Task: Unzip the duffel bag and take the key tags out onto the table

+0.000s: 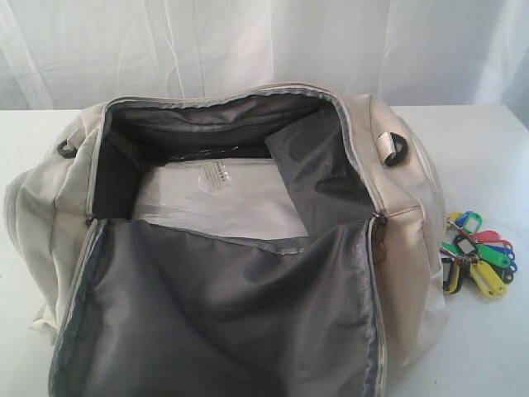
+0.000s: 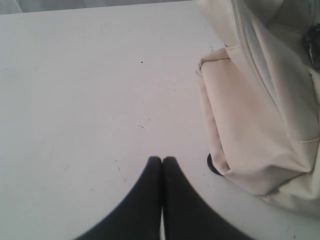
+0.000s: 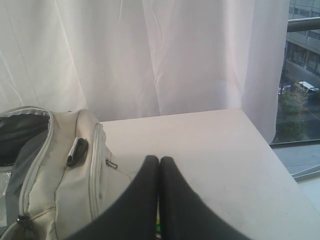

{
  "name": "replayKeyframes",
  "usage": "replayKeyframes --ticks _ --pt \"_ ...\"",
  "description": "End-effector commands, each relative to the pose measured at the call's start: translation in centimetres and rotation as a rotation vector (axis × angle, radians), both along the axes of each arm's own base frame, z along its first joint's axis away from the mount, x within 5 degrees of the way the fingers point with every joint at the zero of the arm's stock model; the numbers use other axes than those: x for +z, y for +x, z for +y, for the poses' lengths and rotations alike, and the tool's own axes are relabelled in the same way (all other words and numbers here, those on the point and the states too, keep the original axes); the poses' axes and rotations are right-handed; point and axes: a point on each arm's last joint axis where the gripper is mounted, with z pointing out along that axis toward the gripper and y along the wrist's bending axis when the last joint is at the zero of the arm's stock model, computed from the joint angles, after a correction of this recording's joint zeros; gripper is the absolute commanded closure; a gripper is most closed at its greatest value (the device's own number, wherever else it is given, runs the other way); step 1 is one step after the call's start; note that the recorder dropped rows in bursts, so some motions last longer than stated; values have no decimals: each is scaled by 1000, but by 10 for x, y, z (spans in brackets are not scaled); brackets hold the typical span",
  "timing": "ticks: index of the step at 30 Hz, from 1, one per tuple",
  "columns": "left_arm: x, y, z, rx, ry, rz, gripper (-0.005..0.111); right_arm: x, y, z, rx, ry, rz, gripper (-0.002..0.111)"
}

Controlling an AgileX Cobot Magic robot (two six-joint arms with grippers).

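The duffel bag [image 1: 401,248] lies unzipped on the desk [image 1: 483,360], its flap folded open over grey lining. The key tags [image 1: 478,263] rest on the desk just beside the bag's right-arm end. The left claw [image 2: 161,160] and right claw [image 3: 159,160] are each pressed closed on nothing, beside the bag.

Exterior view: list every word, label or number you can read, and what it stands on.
Nothing can be read.
Round printed mark on the clear plastic sheet inside the open cream fabric duffel bag: too blurred.
Label windows of the coloured plastic key tags: too small.
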Motion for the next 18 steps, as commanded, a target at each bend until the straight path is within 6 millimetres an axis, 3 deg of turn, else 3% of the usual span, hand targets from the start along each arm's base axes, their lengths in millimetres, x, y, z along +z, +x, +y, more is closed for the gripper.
replayKeyframes --ticks 1,18 --pt "-2 0 0 0 -11 3 106 0 -1 0 7 4 -7 108" --pt "-2 0 0 0 -11 3 106 0 -1 1 21 5 -10 108"
